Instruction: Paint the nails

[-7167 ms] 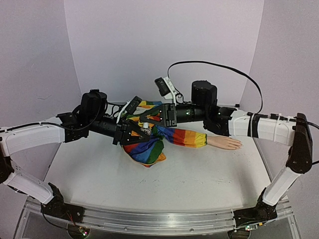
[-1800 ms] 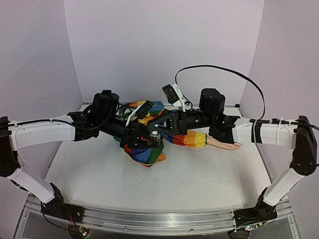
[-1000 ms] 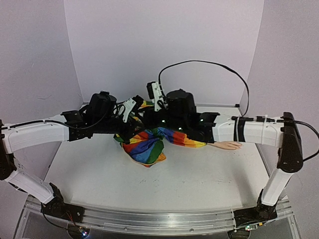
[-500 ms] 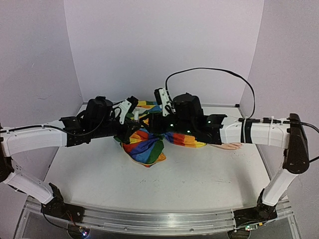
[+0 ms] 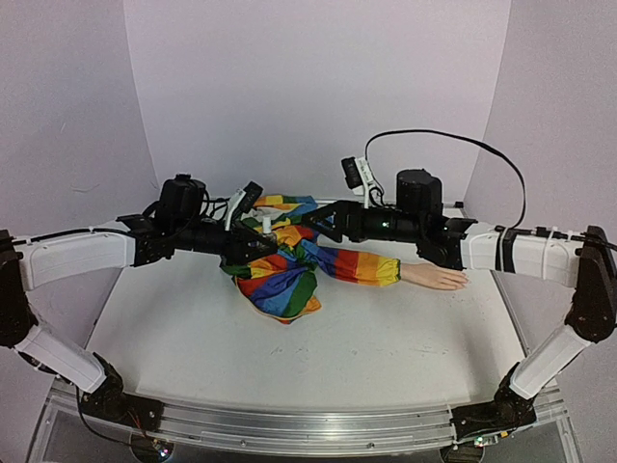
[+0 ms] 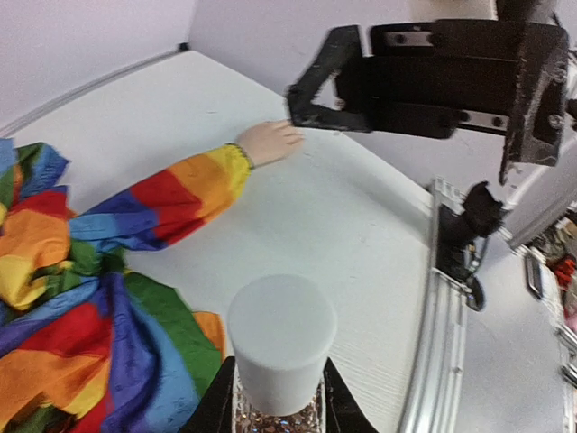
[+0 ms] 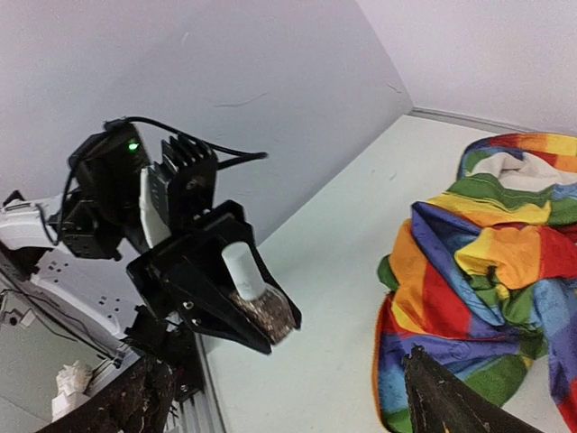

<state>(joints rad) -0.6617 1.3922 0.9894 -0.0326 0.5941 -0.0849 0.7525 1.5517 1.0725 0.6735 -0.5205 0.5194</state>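
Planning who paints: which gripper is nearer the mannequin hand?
Right. The right gripper hovers open over the rainbow garment, left of the mannequin hand; the left gripper is farther left, holding the bottle.

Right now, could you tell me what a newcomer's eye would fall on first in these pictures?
The rainbow-striped garment lies bunched at the middle of the white table, its sleeve ending in a pale mannequin hand toward the right. Just above the cloth, the left hand grips a small white-capped bottle, and the right hand faces it with its fingers spread open.
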